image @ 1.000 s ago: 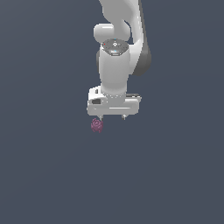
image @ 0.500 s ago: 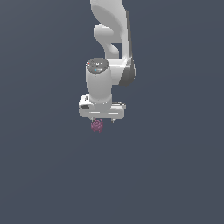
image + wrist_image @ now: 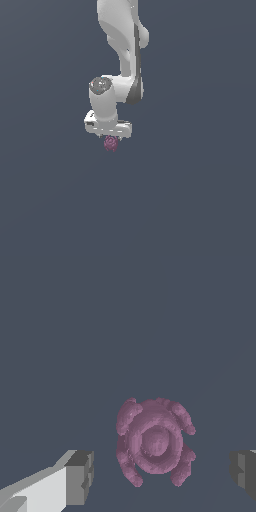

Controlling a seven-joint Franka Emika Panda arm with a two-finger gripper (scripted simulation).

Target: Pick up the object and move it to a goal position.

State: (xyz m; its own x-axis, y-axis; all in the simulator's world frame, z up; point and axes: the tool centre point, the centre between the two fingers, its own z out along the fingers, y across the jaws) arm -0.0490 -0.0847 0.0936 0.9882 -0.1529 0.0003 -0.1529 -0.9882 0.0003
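Here, in the exterior view, the white Franka arm reaches down from above with its gripper [image 3: 111, 138] pointed straight at the flat grey-blue surface [image 3: 200, 200], and the object [image 3: 111, 144] sits directly beneath the hand, its top touching or nearly touching the underside of the gripper body as seen from this angle. The fingers themselves are too short and too hidden here to show how far apart they stand. The arm's shell is smooth, glossy and rounded, with a dark seam along the forearm, while the object is a small magenta-purple lump, far smaller than the hand above it. In the wrist view, the gripper [image 3: 162, 471] stands wide: two blocky grey fingertips [image 3: 80, 476] lie well apart with the object [image 3: 154, 448] between them, clear of both pads and touching neither. The lump lies somewhat closer to the pale-armed finger than to the other one at the frame's edge. It is roundish with no clear long axis, a smooth domed centre ringed by knobbly, raspberry-like lobes, so any closing direction would likely serve, though the bumpy surface may seat unevenly against flat pads.
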